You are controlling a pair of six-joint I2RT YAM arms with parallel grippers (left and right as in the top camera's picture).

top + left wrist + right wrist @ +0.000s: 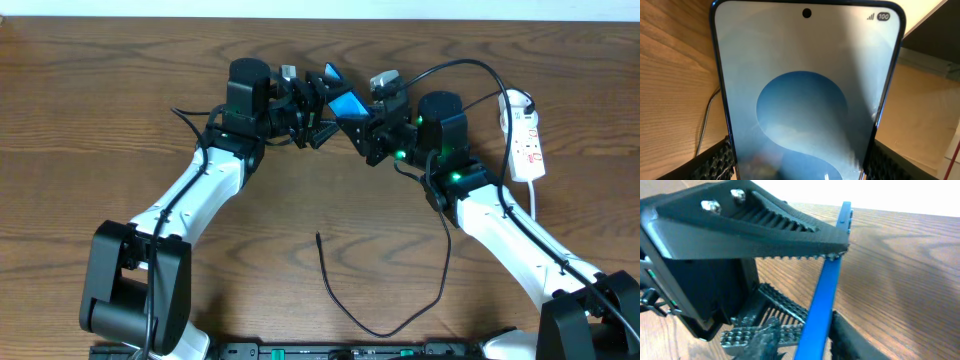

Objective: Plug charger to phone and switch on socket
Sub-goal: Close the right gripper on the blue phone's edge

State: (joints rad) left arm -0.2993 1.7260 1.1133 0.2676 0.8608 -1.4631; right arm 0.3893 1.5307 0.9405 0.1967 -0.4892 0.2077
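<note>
The left gripper (322,106) is closed on the phone (347,104). In the left wrist view its two ribbed fingers (715,162) press against the phone's long side edges near the lower end. The pale greyish screen with its darker blue circle faces that camera and fills the gap between the pads. The right gripper (368,128) meets the phone from the other side with its jaws closing. In the right wrist view the toothed tip of the upper finger (790,235) touches the phone, seen edge-on as a thin blue strip. The lower finger sits just beside the strip, and nothing is clamped between the two. The phone is lifted clear of the table (100,100), tilted, between the two wrists. The charger (322,262) lies loose on the wood nearer the arm bases, its tip free. The socket (525,135) rests on the right, well apart from the phone.
</note>
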